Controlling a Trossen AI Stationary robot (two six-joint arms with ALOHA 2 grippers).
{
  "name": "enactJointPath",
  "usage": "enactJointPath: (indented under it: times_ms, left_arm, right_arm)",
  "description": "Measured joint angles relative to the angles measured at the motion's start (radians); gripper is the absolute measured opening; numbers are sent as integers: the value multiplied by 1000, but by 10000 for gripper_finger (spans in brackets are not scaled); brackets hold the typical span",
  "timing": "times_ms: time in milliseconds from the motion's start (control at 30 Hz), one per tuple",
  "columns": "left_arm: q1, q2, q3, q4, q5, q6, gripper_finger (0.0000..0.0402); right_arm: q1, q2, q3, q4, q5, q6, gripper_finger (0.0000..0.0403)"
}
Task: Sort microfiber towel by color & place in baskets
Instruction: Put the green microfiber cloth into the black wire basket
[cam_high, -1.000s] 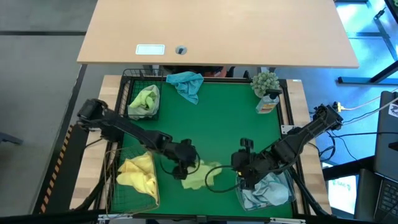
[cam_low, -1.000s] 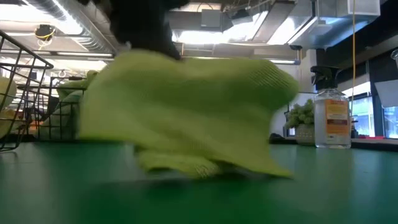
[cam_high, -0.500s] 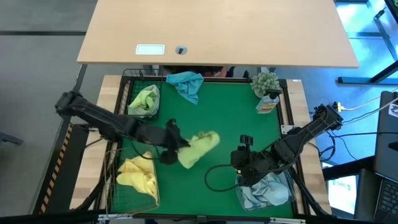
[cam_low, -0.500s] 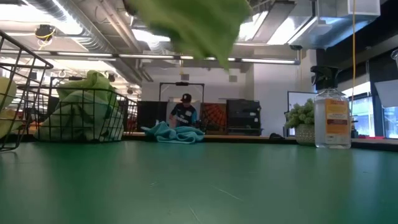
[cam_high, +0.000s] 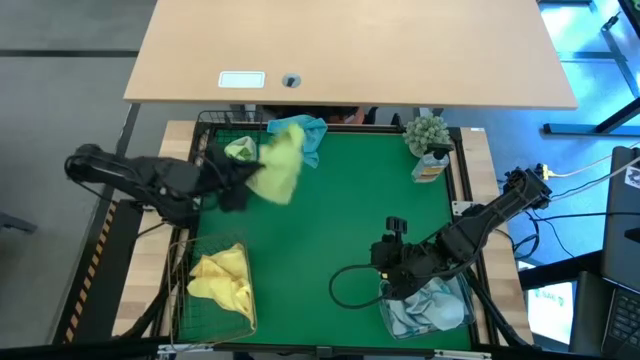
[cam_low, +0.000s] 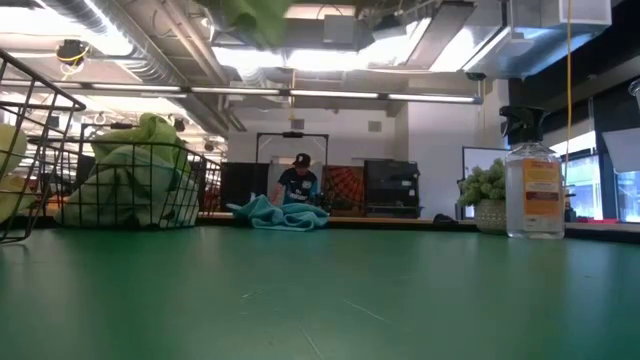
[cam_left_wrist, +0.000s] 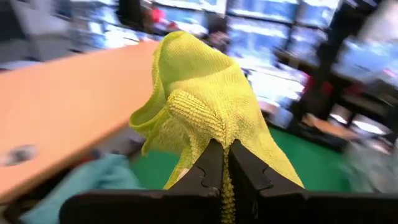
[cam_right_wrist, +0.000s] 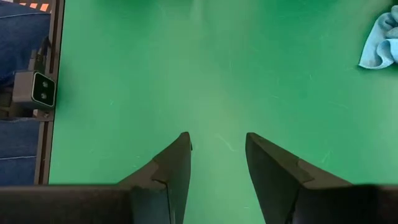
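Observation:
My left gripper (cam_high: 250, 180) is shut on a lime-green towel (cam_high: 280, 168) and holds it in the air beside the black wire basket (cam_high: 213, 125) at the far left, which has another green towel (cam_high: 238, 152) in it. A blue towel (cam_high: 302, 135) lies on the mat at the far edge. The tan wire basket (cam_high: 182, 300) at the near left holds a yellow towel (cam_high: 222, 278). The clear tub (cam_high: 383, 312) at the near right holds pale blue towels. My right gripper (cam_right_wrist: 217, 149) hovers open over the mat by the tub. My left gripper pinches a bunched fold of the lime-green towel (cam_left_wrist: 214, 134) between its two fingers (cam_left_wrist: 208, 165); how many layers cannot be told. The towel is lifted clear of the mat and billows out past the fingertips (cam_left_wrist: 193, 81), slack.
A small potted plant (cam_high: 428, 132) and a spray bottle (cam_low: 535, 190) stand at the far right corner. A wooden desk (cam_high: 350, 50) lies beyond the far edge. A black cable (cam_high: 345, 285) loops in the air above the mat at my right gripper. Bare green mat (cam_high: 370, 200) fills the middle.
My left gripper has lifted the lime-green towel off the near middle of the mat and carried it up and toward the far left, to the black wire basket. The towel, first spread on the mat, now hangs clear in the air. The right arm has kept still.

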Motion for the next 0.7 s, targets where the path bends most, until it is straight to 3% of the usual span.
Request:
enactJointPath:
  times_ms: [300,700]
  left_arm:
    - [37,-163,2,-187,-187,-10,4]
    - [93,-231,2,-536,-289,-226,4]
  right_arm:
    - [0,0,0,1,0,0,152]
    - [0,0,0,1,0,0,152]
